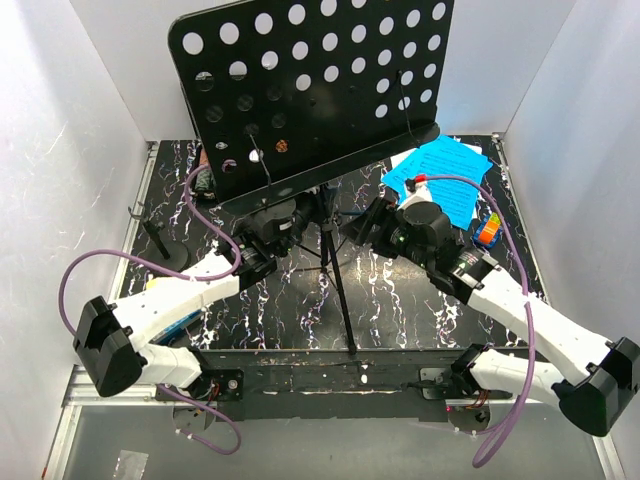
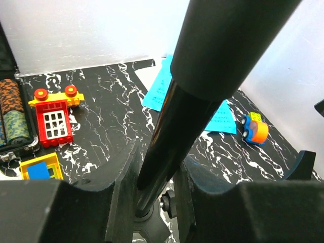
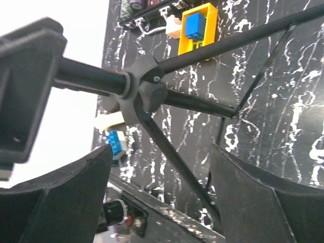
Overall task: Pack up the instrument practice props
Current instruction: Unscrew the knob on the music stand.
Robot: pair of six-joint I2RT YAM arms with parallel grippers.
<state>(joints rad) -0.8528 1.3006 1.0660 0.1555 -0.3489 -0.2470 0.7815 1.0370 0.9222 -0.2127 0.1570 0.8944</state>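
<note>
Step in hand: folding down the music stand point(image 1: 310, 90), as I judge it. It stands upright near the middle of the tabletop point(image 1: 420, 310) with its tripod spread.
My left tool point(image 2: 157, 202): pinching the stand's pole point(image 2: 202, 76) low down, just above the hub, and steadying it.
My right tool point(image 3: 162, 172): spread wide and holding nothing, with the hub point(image 3: 144, 93) and the legs point(image 3: 174, 157) in front of it.
Other props: the blue pages point(image 1: 445, 170) lie toward the far right corner, and the small mic stand point(image 1: 160, 245) is by the left edge. Neither is packed yet.
Next move: I reckon my right tool should close on the hub or a leg and draw the tripod shut, while my left tool braces the pole.
Care: the stand looks top-heavy, so a loose grip could let it tip.
</note>
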